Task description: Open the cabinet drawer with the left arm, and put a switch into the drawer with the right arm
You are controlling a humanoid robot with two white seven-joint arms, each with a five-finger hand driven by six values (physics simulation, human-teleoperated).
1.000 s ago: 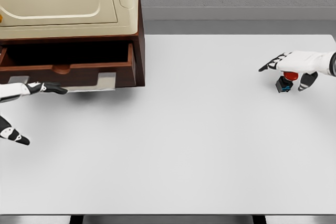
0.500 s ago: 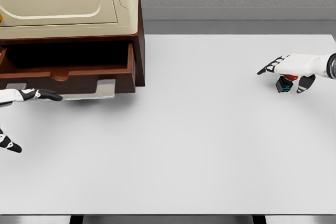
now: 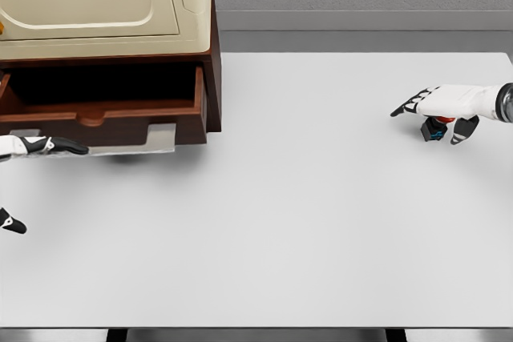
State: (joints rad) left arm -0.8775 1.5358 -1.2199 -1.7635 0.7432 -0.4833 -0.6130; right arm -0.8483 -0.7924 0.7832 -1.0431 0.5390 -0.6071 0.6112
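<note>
The brown cabinet point(image 3: 104, 6) with a cream top stands at the table's back left, and its drawer point(image 3: 104, 114) is pulled out with a dark, bare inside. My left hand point(image 3: 40, 146) shows at the left edge just below the drawer front, fingers spread and holding nothing. The switch point(image 3: 434, 130), a small black box with a red button, stands on the table at the far right. My right hand point(image 3: 429, 118) hovers right over it, fingers stretched out to the left and thumb hanging down at its right side, not closed on it.
The white table point(image 3: 304, 222) stretches between the cabinet and the switch. A grey wall runs behind the far edge. A grey bracket point(image 3: 160, 138) sticks out under the drawer front.
The drawer has come out a little further. My left hand has drawn back to the left edge. My right hand has sunk slightly over the switch, hiding more of the red button.
</note>
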